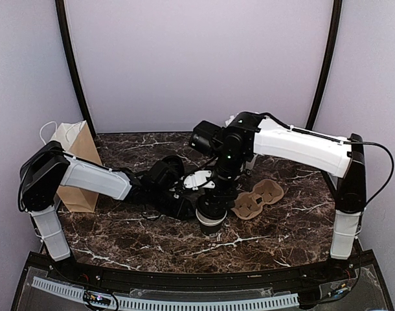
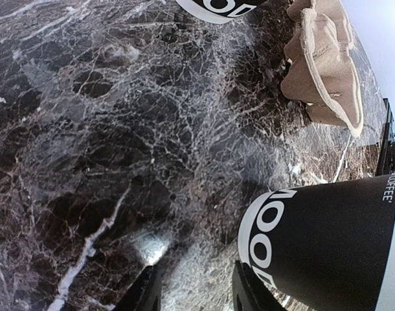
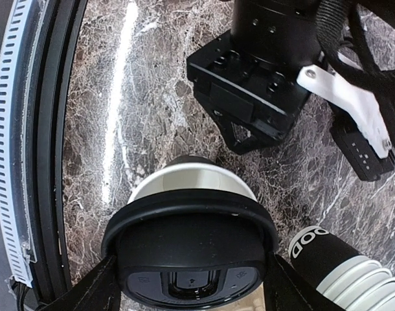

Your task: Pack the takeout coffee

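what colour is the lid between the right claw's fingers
The lid is plain black. It shows best in the right wrist view.

A small black paper cup, the takeout coffee [image 1: 210,221], stands upright on the dark marble bench [image 1: 152,246], just toward 6 o'clock from the bench's middle. Its black plastic lid [image 3: 191,249], with a small sip recess, is held just above the cup. A crescent of the cup's white rim shows at the lid's 12 o'clock. The right tool [image 3: 191,288] clasps the lid's edge near 4 and 8 o'clock.
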Motion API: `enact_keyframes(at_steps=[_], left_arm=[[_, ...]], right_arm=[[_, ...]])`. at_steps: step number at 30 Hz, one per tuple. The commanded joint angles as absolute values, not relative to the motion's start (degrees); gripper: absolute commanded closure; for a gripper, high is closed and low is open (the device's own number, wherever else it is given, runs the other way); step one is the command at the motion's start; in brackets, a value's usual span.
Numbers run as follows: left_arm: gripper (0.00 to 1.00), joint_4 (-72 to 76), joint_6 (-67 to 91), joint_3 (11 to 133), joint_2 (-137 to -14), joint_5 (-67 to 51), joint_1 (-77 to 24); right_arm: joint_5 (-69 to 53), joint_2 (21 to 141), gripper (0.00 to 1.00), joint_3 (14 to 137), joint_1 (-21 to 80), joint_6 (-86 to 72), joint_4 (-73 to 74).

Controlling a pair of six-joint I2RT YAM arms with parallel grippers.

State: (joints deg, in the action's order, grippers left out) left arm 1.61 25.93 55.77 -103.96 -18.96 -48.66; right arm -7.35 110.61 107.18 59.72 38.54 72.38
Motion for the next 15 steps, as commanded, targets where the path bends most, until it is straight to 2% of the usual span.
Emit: enact_keyframes(at_steps=[1,15], left_arm=[[0.59,1.12,26.22,54.29,-100.45,-17.54,-48.62],[0.59,2.75,27.14,52.37,-98.83,-16.97,-48.60]], right_arm=[[-4.12,112.78,0.27,108.48,61.53,38.67,72.83],[-0.18,112.33,0.28,107.38,63.35,38.60,71.80]])
